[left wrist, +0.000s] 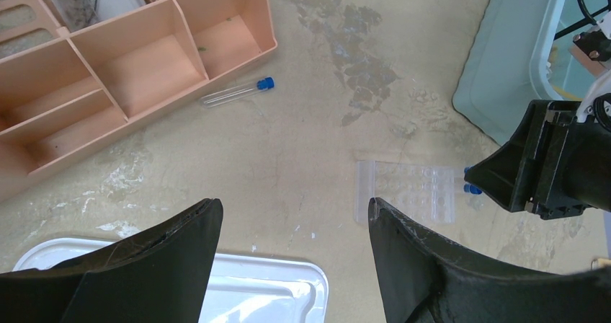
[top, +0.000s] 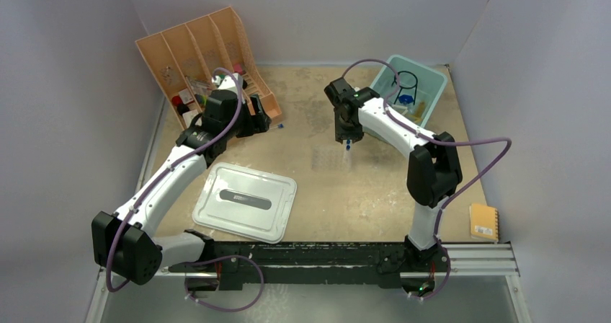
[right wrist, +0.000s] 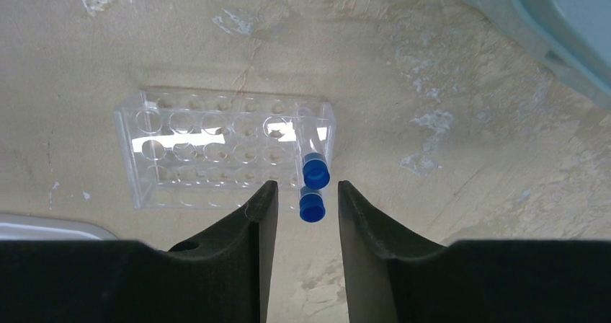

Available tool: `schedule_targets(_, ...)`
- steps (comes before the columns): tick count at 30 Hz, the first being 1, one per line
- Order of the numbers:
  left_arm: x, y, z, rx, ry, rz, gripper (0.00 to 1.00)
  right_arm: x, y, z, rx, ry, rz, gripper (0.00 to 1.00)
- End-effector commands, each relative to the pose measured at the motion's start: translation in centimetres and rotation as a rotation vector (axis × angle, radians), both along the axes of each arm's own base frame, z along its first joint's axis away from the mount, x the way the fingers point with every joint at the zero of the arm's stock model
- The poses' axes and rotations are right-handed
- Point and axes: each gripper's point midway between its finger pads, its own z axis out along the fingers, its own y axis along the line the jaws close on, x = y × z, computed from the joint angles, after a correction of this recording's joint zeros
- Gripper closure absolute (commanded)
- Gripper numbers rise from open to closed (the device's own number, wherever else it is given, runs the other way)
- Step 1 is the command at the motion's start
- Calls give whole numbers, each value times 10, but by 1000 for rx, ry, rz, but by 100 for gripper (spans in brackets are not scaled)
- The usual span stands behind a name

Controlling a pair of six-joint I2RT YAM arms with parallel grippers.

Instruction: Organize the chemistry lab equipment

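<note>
Grey walls (top: 72,85) around stained tan tabletop (top: 324,200); left gripper (left wrist: 292,208) wide, empty, near peach organizer (left wrist: 144,63) and loose blue-capped tube (left wrist: 238,92); clear tube rack (right wrist: 209,146) mid-table with two capped tubes (right wrist: 315,168) at its right end, right gripper (right wrist: 306,186) narrowly parted over their caps, not clamped; teal bin (top: 432,85) right.

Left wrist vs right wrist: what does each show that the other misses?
Left wrist only: the peach organizer and a loose blue-capped tube lying on the table just beside it.

Seen clearly in right wrist only: a capped tube standing in the right end of the clear rack, plus a second blue cap just below it, between the fingers of the open right end effector and touching neither.

Both: the clear rack, the teal bin off to the right, and bare tabletop.
</note>
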Motion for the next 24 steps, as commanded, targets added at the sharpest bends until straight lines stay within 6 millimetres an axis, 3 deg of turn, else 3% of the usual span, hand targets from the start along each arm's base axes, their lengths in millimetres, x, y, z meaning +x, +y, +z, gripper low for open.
schedule_targets(1,6,-6,14,-20,-37,-11,27,22,-3,21,-3,-95,6,63)
schedule_targets(10,7,-8,11,-23,-28,-15,27,43,-5,13,-1,-124,44,70)
schedule_targets(24,7,-8,7,-19,-17,-14,27,28,2,-1,53,-49,83,84)
